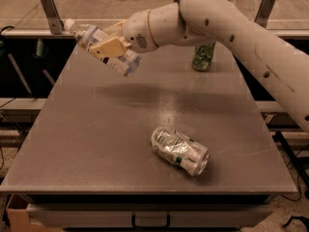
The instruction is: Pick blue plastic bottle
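While the hand (104,48) clamps the blue plastic bottle (127,63) across its middle, the bottle hangs in the air over the far left part of the counter (96,139). It is tilted, with its white cap pointing up and to the left and its base lower and to the right. The tan fingers (116,45) are closed around the labelled body, and no part of the bottle touches the counter; a soft shadow lies on the surface below it. The arm (231,28) reaches in from the right side of the view. The crushed silver-green can (179,150) lies on its side near the front centre of the counter, well apart from the hand. The upright green can (203,58) stands near the far edge, partly hidden behind the arm. Judged from this arrangement, the grasp and the lift appear complete, so the pick is essentially achieved. What seems to remain is only to hold the bottle securely, since its tilt suggests that a loose grip could let it slide.
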You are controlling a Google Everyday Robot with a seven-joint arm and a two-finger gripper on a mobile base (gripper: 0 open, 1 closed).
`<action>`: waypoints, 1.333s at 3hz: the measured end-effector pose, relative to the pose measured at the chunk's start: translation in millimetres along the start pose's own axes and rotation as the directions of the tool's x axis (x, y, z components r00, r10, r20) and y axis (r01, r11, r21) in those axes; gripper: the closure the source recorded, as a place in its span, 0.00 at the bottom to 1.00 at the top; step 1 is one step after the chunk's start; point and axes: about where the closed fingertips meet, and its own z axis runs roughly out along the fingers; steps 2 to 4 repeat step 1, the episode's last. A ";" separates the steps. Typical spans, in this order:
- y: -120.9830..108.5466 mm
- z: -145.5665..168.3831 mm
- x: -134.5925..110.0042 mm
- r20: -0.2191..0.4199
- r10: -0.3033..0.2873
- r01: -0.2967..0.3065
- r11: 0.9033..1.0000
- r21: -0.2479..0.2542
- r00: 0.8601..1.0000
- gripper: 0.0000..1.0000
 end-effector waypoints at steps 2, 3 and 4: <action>8.1 -29.9 -15.8 0.080 0.021 -0.022 1.000 0.010 0.997 1.00; 8.1 -29.9 -15.8 0.080 0.021 -0.022 1.000 0.010 0.997 1.00; 8.1 -29.9 -15.8 0.080 0.021 -0.022 1.000 0.010 0.997 1.00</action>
